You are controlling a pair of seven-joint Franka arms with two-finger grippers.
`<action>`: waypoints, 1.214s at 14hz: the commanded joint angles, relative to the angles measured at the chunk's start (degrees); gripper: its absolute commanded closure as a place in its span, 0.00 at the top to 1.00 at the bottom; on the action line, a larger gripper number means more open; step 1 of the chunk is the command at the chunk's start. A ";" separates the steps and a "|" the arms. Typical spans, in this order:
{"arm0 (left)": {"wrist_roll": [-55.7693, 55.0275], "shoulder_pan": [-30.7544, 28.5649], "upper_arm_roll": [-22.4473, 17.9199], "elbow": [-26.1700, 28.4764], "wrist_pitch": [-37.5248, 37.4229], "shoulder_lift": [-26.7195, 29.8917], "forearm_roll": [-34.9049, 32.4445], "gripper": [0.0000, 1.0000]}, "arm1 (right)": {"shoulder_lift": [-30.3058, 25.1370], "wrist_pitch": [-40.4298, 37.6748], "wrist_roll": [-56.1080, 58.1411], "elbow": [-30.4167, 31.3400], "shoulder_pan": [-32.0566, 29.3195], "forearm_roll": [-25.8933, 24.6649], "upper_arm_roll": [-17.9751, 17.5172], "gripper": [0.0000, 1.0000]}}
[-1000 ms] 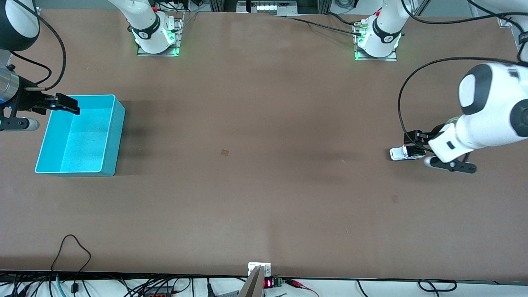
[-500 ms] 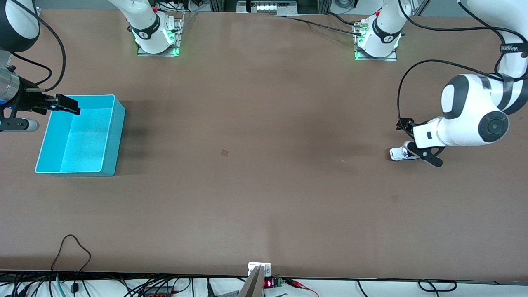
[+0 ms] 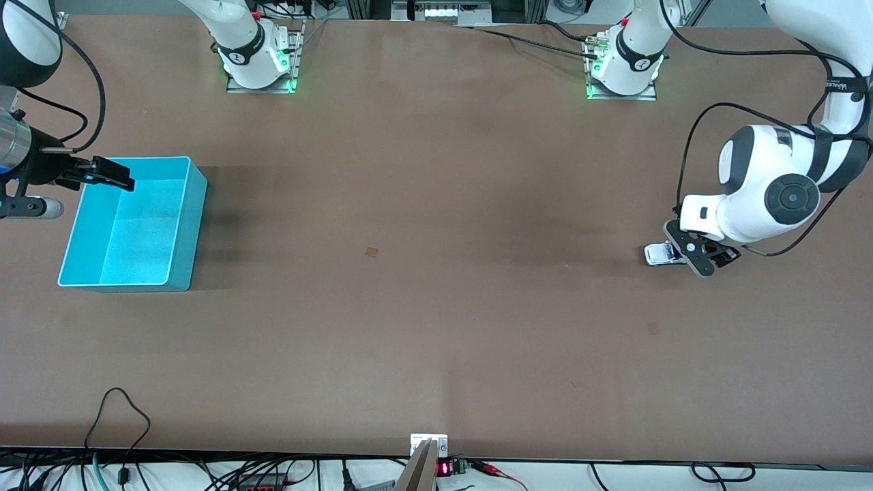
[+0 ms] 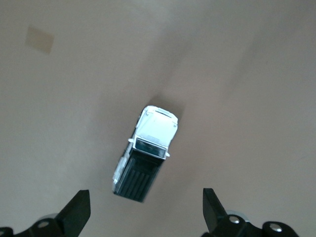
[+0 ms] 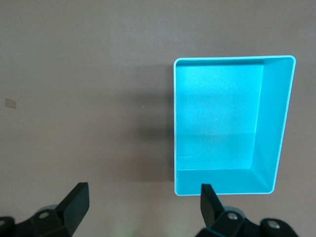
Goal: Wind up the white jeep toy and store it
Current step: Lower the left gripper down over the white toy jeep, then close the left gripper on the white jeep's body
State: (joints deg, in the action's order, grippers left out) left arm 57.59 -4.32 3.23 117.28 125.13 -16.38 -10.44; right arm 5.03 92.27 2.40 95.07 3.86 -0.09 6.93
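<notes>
The white jeep toy [image 3: 657, 254] stands on the table at the left arm's end; only its white front shows in the front view. In the left wrist view the jeep [image 4: 145, 153] shows whole, white hood and black roof and rear. My left gripper [image 3: 694, 257] hangs low over the jeep's rear end, open and empty [image 4: 145, 207], its fingers [image 4: 79, 207] wide apart and clear of the car. The teal bin [image 3: 194, 204] stands empty at the right arm's end. My right gripper [image 3: 102, 174] waits open and empty [image 5: 143, 200] in the air over the bin's edge [image 5: 276, 123].
A small tan patch [image 3: 372, 252] lies on the table's middle. Both arm bases [image 3: 259, 61] stand along the edge farthest from the front camera. Cables hang off the edge nearest to it.
The left arm has turned its wrist and swung in, bringing its gripper over the jeep's rear. The jeep has not moved. The right arm has not moved.
</notes>
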 commanded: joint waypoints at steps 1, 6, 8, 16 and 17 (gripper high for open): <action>11.81 -3.76 1.69 2.25 5.12 -1.54 -1.25 1.00 | 0.24 -0.34 -0.55 -0.50 -0.34 1.32 0.01 1.00; 19.23 -7.81 4.41 2.43 5.48 -4.01 -1.16 1.00 | 0.77 -0.16 -0.64 -0.50 -0.34 1.41 0.10 1.00; 19.58 -9.65 6.34 2.42 7.57 -5.59 -1.25 1.00 | 0.77 -0.16 -0.64 -0.50 -0.43 1.41 0.10 1.00; 25.12 -13.26 8.11 2.43 11.45 -8.75 -1.25 1.00 | 1.03 -0.07 -0.64 -0.50 -0.87 1.41 0.10 1.00; 25.20 -13.52 8.11 2.51 11.46 -9.28 -1.25 1.00 | 1.03 -0.07 -0.64 -0.50 -0.87 1.41 0.10 1.00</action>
State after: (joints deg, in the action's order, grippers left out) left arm 81.31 -15.97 10.28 119.79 135.45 -24.41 -10.50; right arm 5.83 92.29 2.30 95.08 3.25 0.25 7.10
